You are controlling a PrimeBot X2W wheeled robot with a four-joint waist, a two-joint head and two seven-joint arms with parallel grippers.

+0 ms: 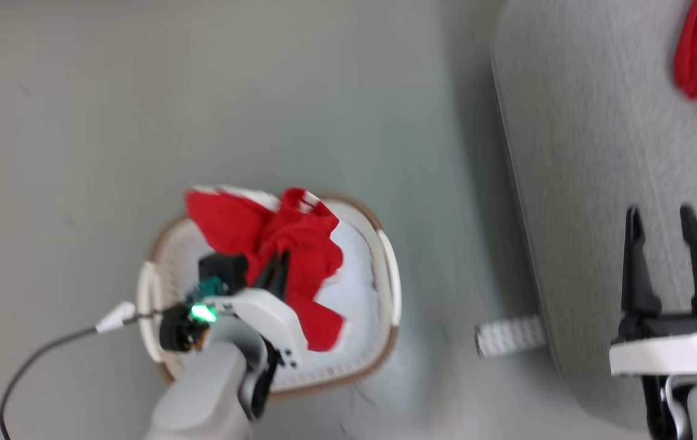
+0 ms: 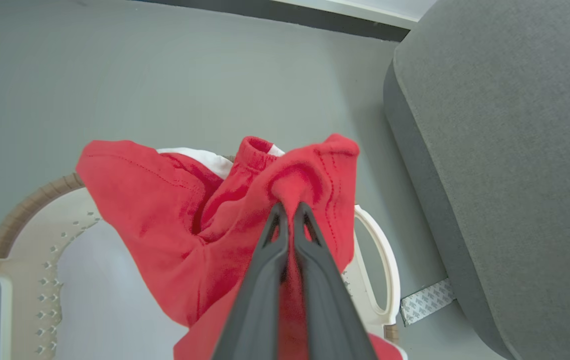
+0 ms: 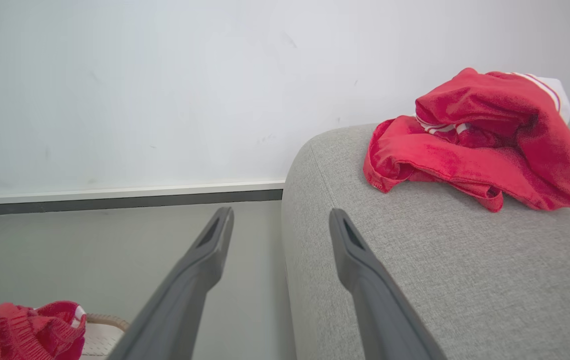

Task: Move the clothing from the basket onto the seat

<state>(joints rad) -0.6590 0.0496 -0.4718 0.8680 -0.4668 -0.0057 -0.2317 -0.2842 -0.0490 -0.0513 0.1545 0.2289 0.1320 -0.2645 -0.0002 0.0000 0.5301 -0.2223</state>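
At the left pincer [image 2: 290, 207]: both dark fingers are clenched on a fold of red cloth, which is pinched at the tips and bulges just past them.
Held garment [image 2: 165, 210]: soft bright red knit is seen, with a ribbed cuff, stitched seams and a white panel showing behind; it is bunched and draped down on either side of the fingers.
Held garment's place: it is held above the basket's opening, with its lower folds hanging inside the rim; whether they touch the bottom cannot be told.
Basket [image 2: 25, 210]: cream-white perforated plastic with a brown rim band and loop handles; it is stood on the floor [image 1: 79, 122], near the seat but apart from it. A pale blue-white layer [image 2: 110, 300] is seen inside.
Right pincer [image 3: 281, 214]: its fingers are spread and released, with nothing between them; it is held at the seat's rounded corner.
Seat [image 3: 415, 275]: grey woven upholstery is shown.
Second garment [image 3: 480, 145]: red with thin white stripes and a white panel; it is crumpled in a heap on the seat, well beyond the right pincer's tips and untouched by them.
Wall [image 3: 165, 75]: white, edged by a dark skirting [image 3: 115, 202].
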